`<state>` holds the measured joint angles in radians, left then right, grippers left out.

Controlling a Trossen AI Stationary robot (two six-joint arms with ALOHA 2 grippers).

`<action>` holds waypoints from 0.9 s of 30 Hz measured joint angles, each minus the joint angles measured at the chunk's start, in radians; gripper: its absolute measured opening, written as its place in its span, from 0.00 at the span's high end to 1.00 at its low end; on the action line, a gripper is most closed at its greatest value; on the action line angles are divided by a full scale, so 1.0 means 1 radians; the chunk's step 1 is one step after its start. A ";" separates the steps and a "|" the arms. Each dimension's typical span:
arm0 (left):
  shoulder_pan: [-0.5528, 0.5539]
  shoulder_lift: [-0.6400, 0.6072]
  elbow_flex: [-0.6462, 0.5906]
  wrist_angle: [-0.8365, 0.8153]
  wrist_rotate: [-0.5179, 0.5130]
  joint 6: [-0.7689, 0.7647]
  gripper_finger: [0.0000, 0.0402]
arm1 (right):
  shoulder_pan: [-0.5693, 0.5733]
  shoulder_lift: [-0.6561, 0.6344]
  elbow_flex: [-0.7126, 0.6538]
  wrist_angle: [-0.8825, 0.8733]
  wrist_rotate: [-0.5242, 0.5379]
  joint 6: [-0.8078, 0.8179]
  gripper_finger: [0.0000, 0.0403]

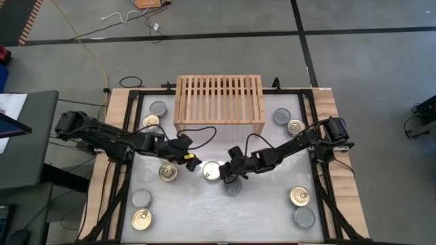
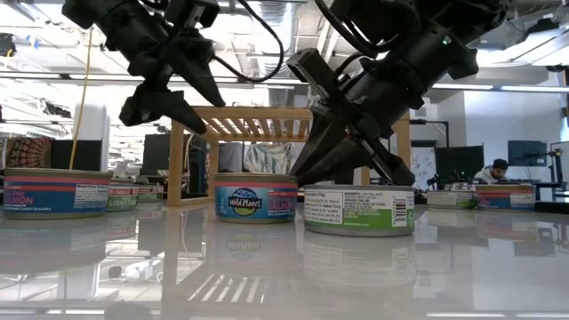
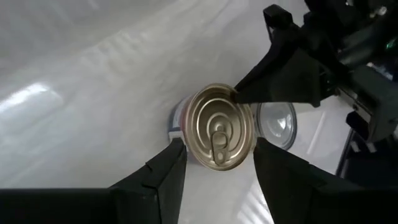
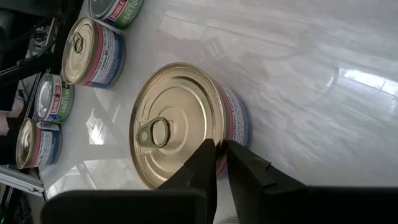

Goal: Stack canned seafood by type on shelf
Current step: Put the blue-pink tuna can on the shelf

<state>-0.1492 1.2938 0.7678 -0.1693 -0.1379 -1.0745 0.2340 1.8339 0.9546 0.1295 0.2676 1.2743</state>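
A gold pull-ring tin [image 1: 212, 171] stands flat on the white table in front of the light-wood shelf [image 1: 219, 100]; its blue and pink label [image 2: 256, 197] shows in the low view. My left gripper [image 1: 191, 162] hovers open above and left of it, and its fingers frame the tin [image 3: 221, 127] without touching. My right gripper [image 1: 227, 171] is shut, reaching in from the right with its tips at the tin's rim. A silver-top, green-labelled tin [image 2: 358, 209] sits on the table just below the right gripper. My right gripper [image 4: 219, 146] meets the gold tin at its rim [image 4: 211, 134], on the side facing the table's right. The shut fingertips [image 3: 239, 93] slant down from the right onto the edge where lid meets wall. The tin stays flat on the table. Whether they pinch the rim or only rest against it, I cannot tell.
More tins stand about the table: a silver one [image 1: 158, 108] and a gold one [image 1: 150, 121] at far left, a gold one [image 1: 168, 172] below the left arm, two [image 1: 142, 198] [image 1: 142, 219] near left, two [image 1: 282, 116] [image 1: 296, 126] far right, two [image 1: 299, 197] [image 1: 304, 217] near right.
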 joint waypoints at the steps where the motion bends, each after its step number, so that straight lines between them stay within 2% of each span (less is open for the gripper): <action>1: -0.002 0.000 -0.011 0.018 0.000 -0.009 0.55 | 0.000 0.000 0.000 0.000 0.000 0.000 0.84; 11: -0.041 0.000 -0.128 0.187 -0.006 -0.132 0.55 | 0.001 0.000 0.000 -0.001 -0.003 -0.003 0.84; 27: -0.044 0.000 -0.151 0.181 -0.031 -0.130 0.55 | 0.001 0.000 0.000 0.005 -0.008 -0.023 0.84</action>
<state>-0.1936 1.2938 0.6170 0.0113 -0.1692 -1.2048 0.2348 1.8339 0.9543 0.1345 0.2592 1.2517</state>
